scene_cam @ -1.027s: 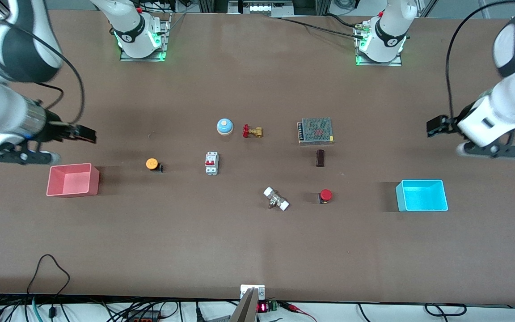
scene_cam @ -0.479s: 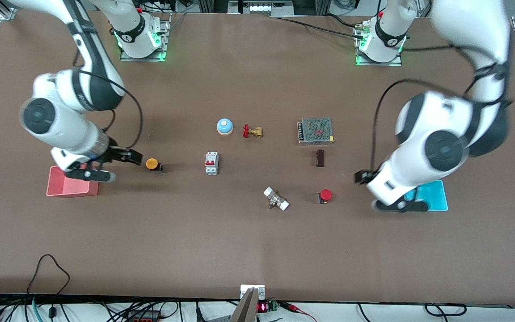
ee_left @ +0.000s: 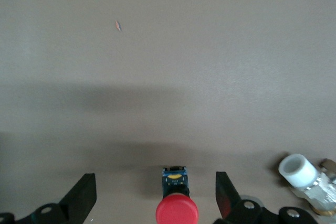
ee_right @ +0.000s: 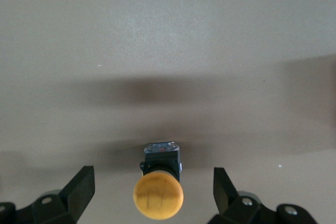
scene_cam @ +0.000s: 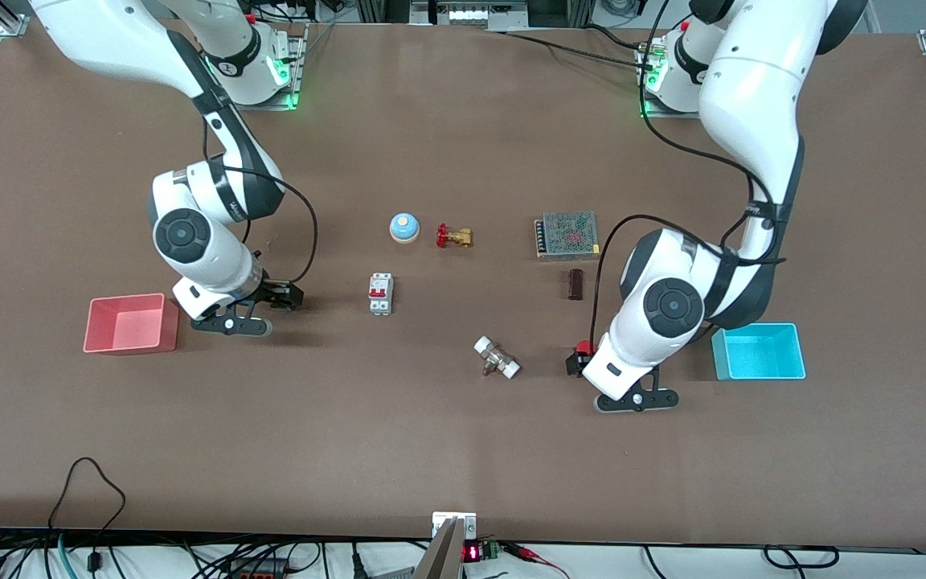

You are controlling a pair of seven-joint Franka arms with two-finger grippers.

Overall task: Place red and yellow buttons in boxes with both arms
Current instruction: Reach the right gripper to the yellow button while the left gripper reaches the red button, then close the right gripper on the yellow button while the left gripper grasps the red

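The red button (ee_left: 177, 211) lies below the spread fingers of my left gripper (ee_left: 155, 195), which is open and still above it. In the front view only its red cap (scene_cam: 584, 347) shows beside the left gripper (scene_cam: 574, 362). The yellow button (ee_right: 158, 196) lies below the fingers of my open right gripper (ee_right: 152, 190). In the front view it is hidden under the right gripper (scene_cam: 284, 296). The pink-red box (scene_cam: 129, 299) stands toward the right arm's end. The cyan box (scene_cam: 760, 354) stands toward the left arm's end, partly covered by the left arm.
A white breaker (scene_cam: 380, 293), a blue bell (scene_cam: 404, 227), a brass valve (scene_cam: 453, 236), a grey mesh-topped box (scene_cam: 567, 235) and a dark block (scene_cam: 575, 284) lie mid-table. A white-capped fitting (scene_cam: 497, 358) lies beside the red button and also shows in the left wrist view (ee_left: 299, 169).
Both arms swung in from the table's ends and came down. The right gripper is now above the yellow button, the left gripper above the red one. The buttons have not moved.
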